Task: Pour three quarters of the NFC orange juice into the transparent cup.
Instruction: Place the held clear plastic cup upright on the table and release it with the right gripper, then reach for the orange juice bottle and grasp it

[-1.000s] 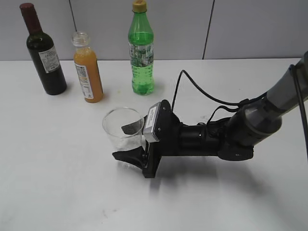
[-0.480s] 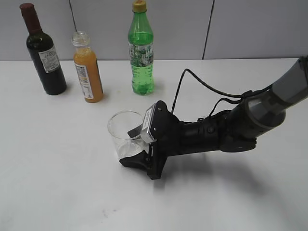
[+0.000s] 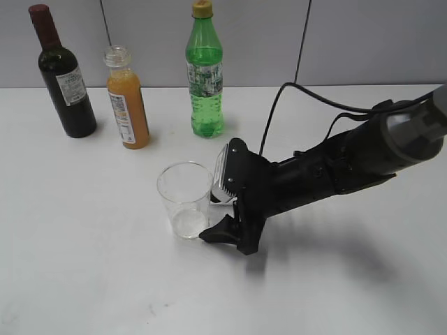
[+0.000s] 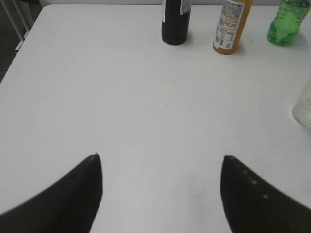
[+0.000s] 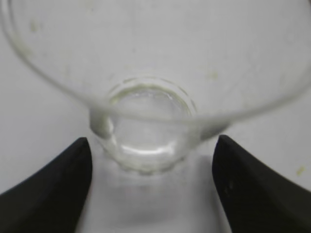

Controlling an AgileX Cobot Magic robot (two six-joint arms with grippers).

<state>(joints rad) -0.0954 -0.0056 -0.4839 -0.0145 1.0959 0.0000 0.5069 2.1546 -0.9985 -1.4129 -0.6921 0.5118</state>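
The NFC orange juice point(image 3: 128, 105) stands capless at the back left of the table; it also shows in the left wrist view point(image 4: 232, 24). The transparent cup point(image 3: 185, 199) stands upright and empty mid-table. My right gripper point(image 3: 213, 222) is open, low over the table just right of the cup. In the right wrist view the cup point(image 5: 146, 121) sits just ahead of the open jaws point(image 5: 151, 162), apart from both fingers. My left gripper point(image 4: 160, 167) is open and empty over bare table, out of the exterior view; the cup's edge point(image 4: 303, 104) shows at its right.
A dark wine bottle point(image 3: 66, 80) stands left of the juice and a green bottle point(image 3: 205, 77) to its right, both along the back wall. They also show in the left wrist view: wine bottle point(image 4: 175, 22), green bottle point(image 4: 289, 22). The right arm's cable loops behind the gripper.
The right gripper had its fingers around the cup. It shifted the cup slightly right and nearer, then drew back to the right, leaving the cup standing free.
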